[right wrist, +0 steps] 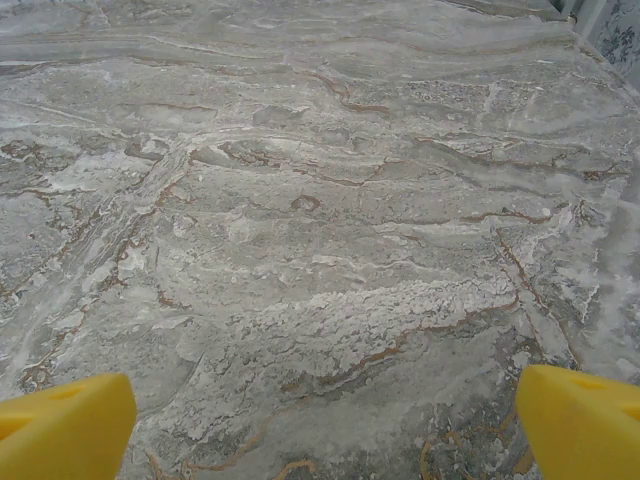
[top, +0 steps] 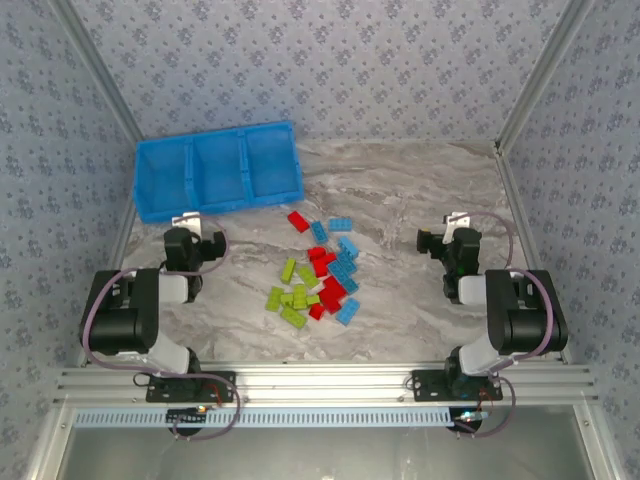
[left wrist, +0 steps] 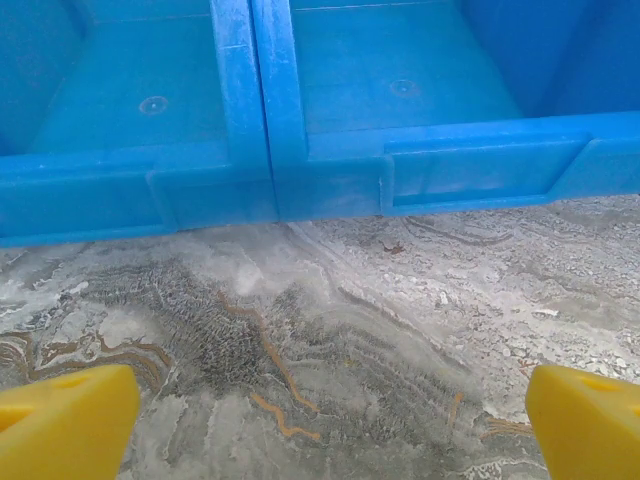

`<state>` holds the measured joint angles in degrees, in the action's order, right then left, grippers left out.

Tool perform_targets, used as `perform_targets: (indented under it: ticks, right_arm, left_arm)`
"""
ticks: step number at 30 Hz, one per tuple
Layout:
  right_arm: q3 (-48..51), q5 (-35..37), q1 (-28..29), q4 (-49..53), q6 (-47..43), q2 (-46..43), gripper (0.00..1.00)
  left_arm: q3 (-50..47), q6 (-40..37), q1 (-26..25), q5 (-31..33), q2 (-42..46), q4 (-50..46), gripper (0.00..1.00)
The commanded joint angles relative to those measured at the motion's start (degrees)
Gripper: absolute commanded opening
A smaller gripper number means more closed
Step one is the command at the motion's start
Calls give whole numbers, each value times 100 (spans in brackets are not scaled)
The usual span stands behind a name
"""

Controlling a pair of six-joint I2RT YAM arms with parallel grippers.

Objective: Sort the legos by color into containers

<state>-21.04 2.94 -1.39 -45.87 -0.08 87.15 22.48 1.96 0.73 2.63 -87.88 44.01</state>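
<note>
Three compartments (top: 165,172) side by side form the blue bin (top: 220,205) at the upper left of the top view. Its long axis runs left to right, with the right end tipped slightly up-frame. The legos (top: 318,278) lie at mid-frame on the marble table (top: 400,200), the nearest one close to the bin, in a red, light blue and lime green heap stretched roughly top to bottom. Just below the bin's near wall is the left gripper (top: 190,218), and at mid-right the right gripper (top: 457,222); each has its yellow fingertips (left wrist: 60,425) spread wide and grips nothing.

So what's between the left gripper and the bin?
Bare marble tabletop lies between the left gripper and the bin, as the left wrist view shows.
</note>
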Motion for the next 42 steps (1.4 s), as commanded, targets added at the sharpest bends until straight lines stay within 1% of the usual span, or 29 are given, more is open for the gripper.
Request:
perform_targets:
  ticks: [1, 16, 20, 22, 24, 25, 26, 27, 29, 31, 32, 33, 34, 36, 37, 39, 42]
  right_arm:
    - [-137, -64, -45, -10, -89, -1, 100]
    - [-140, -72, -52, -10, -80, -3, 100]
    - [-150, -246, -92, 48, -89, -61, 100]
    - [-200, 17, -9, 452, -105, -466, 100]
    - [-355, 467, 144, 1525, 78, -1311, 100]
    - [-433, 629, 175, 2012, 369, -1698, 100]
    - [-569, 712, 191, 2710, 786, -2111, 100]
    - [-788, 771, 208, 3568, 1308, -2528, 100]
    - [-1347, 659, 234, 5296, 2358, -2976, 100]
    - [-1799, -75, 328, 6396, 2774, -3151, 100]
    - [-1959, -439, 461, 6787, 2907, -3196, 99]
    - [-2077, -772, 680, 7069, 2985, -3208, 98]
    - [-2185, -942, 935, 7291, 3029, -3189, 98]
    - [-2442, -993, 1668, 7737, 3129, -3056, 98]
    - [-2555, -973, 2000, 7859, 3187, -2954, 98]
    - [-2805, -1042, 2667, 7968, 3324, -2665, 98]
    - [-3136, -986, 3595, 7966, 3445, -2209, 98]
  left_arm:
    - [133, -48, 0, 41, -7, 240, 99]
    - [128, -46, -2, 35, -6, 240, 99]
    - [129, -49, 4, 36, -2, 246, 99]
    - [99, -65, -8, 59, 10, 282, 99]
    - [74, -121, -88, 179, 194, 198, 99]
    - [64, -163, -153, 298, 328, 115, 99]
    - [47, -221, -253, 504, 539, -27, 99]
    - [41, -287, -389, 751, 794, -276, 99]
    - [133, -216, -593, 1155, 1366, -968, 99]
    - [482, 98, -792, 1510, 1981, -2121, 99]
    - [746, 441, -904, 1658, 2264, -2905, 99]
    - [1008, 808, -1015, 1689, 2498, -3605, 99]
    - [1219, 1144, -1145, 1665, 2646, -4151, 99]
    - [1722, 1977, -1481, 1379, 2848, -5430, 99]
    - [1947, 2294, -1659, 1200, 2847, -5859, 99]
    - [2292, 2887, -2147, 847, 2724, -6590, 99]
    - [2528, 3241, -2885, 225, 2352, -6958, 98]
